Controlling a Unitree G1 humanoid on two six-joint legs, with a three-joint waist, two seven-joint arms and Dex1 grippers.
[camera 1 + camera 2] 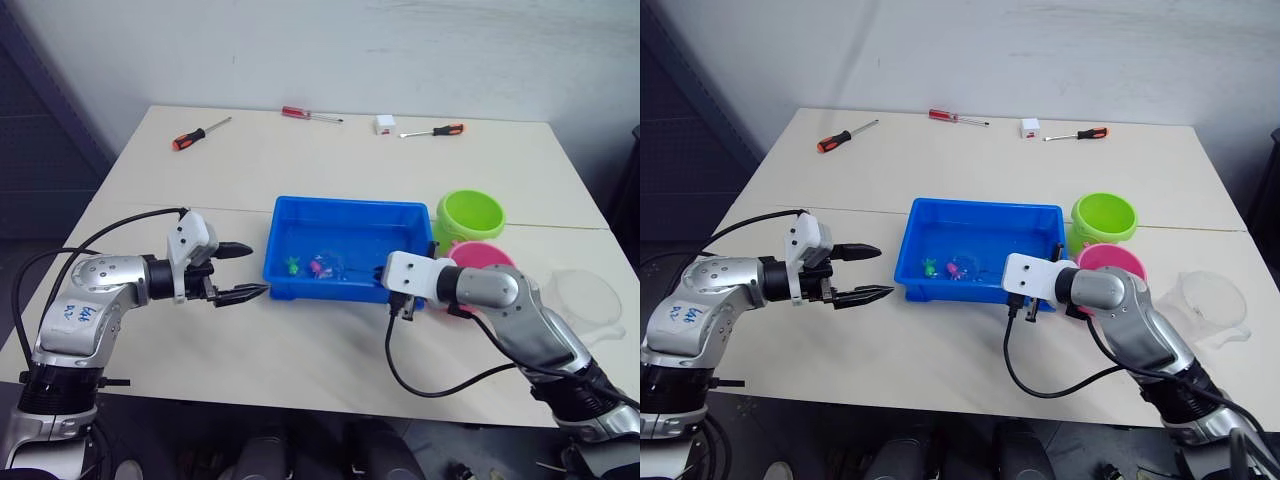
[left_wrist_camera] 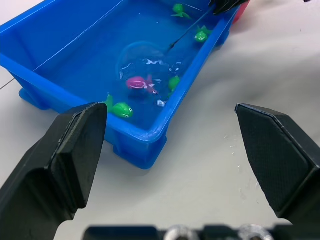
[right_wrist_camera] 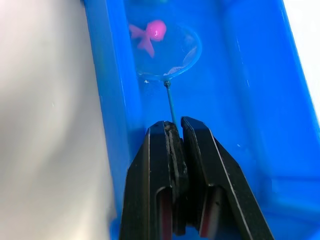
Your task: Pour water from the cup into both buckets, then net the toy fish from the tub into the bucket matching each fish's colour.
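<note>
a: two pails sit just off the tub's (image 1: 345,215) far right corner, the green pail (image 1: 470,217) farther back, the pink pail (image 1: 482,256) touching it on the near side.

b: and the clear cup (image 1: 588,300)?

a: on the table (image 1: 300,160), to the right of the pink pail, well apart from the tub.

b: where is the net (image 3: 167,47)?

a: in the tub. its hoop lies in the water by the tub's near wall, and a pink fish (image 3: 150,34) lies at the hoop's edge; whether it is inside the mesh, i cannot tell. the thin handle runs back to the right gripper (image 3: 175,131), whose jaws are closed tight on it just over the tub's near right edge.

b: other fish?

a: several green fish (image 2: 122,110) float in the tub: one by the near wall, one close to the pink fish, more toward the far end.

b: the left gripper (image 1: 240,272)?

a: it hovers over the table just left of the tub's near left corner, jaws spread wide, holding nothing, pointing at the tub.

b: anything behind the tub?

a: three red-handled screwdrivers (image 1: 200,133) and a small white block (image 1: 385,123), along the table's far edge, well apart from the tub.
</note>
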